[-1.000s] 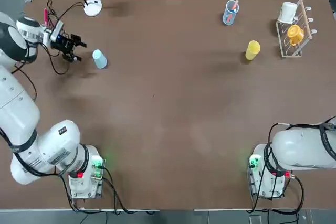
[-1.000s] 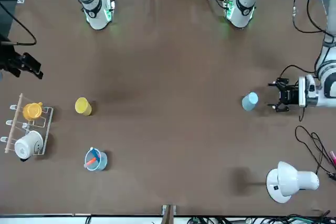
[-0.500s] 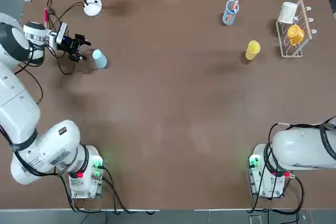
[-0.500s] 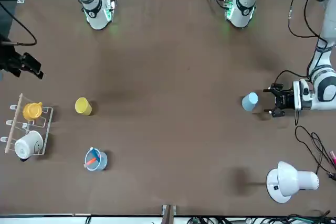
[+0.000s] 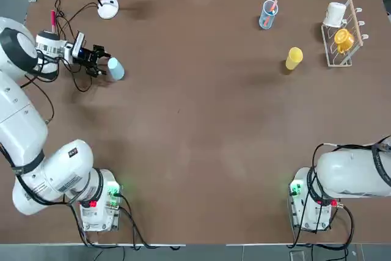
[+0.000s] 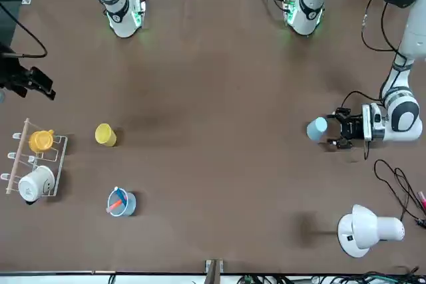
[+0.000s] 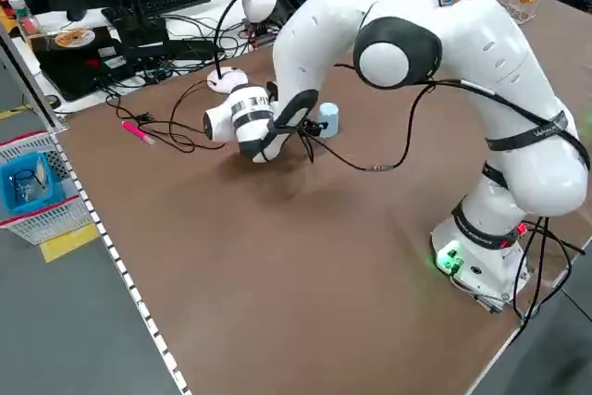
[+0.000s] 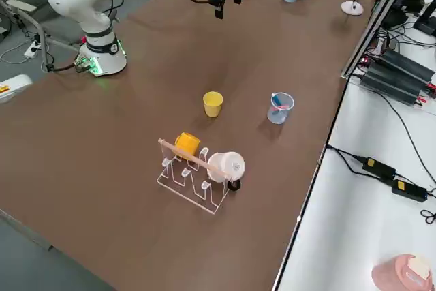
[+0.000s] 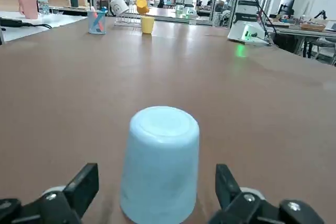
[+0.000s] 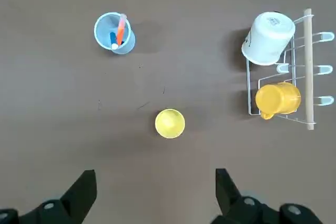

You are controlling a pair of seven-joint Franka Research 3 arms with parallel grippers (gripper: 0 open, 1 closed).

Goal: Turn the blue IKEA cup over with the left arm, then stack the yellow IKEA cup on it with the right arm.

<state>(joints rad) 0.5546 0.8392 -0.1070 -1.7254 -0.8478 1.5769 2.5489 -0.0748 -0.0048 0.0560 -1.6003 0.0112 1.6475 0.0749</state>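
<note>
Blue IKEA cup (image 5: 115, 69) is standing mouth-down near the table's (image 5: 195, 151) far left corner, closed base up. Left gripper (image 5: 101, 61) is lying level just beside it, fingers (image 9: 84, 187) spread wide, tips just short of the cup. Yellow IKEA cup (image 5: 294, 58) is sitting well apart on the right side, near a mug rack (image 5: 342, 35). Right gripper (image 10: 156, 192) is hanging high above it, fingers apart, holding nothing.

Your left end effector (image 5: 102, 63) has its fingers spread just short of the blue IKEA cup (image 5: 116, 68), with bare table (image 5: 195, 132) beyond, and only the white lamp (image 5: 108, 8) and its cable (image 5: 73, 80) nearby.
</note>
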